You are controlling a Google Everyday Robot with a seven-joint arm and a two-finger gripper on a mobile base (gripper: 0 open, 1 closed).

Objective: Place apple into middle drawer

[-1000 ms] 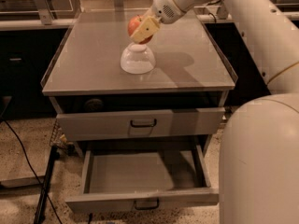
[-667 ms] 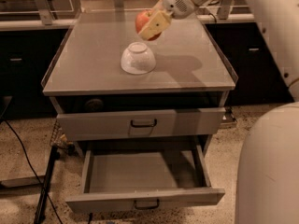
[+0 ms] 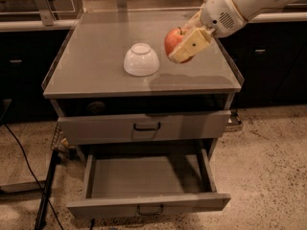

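Apple (image 3: pixel 172 39) is clamped in the gripper (image 3: pixel 181 43). The jaws are closed to apple width, and one pale finger pad (image 3: pixel 190 45) is laid across the fruit's near side. The stem is pointed up. The gripper is held above the grey cabinet top (image 3: pixel 96 66), clear of the surface. The white upturned bowl (image 3: pixel 141 59) is seen just beside and below the gripper, on the side away from the arm, not touched. The middle drawer (image 3: pixel 144 178) is pulled out, well below and forward of the gripper. The drawer above it (image 3: pixel 144 127) is shut.
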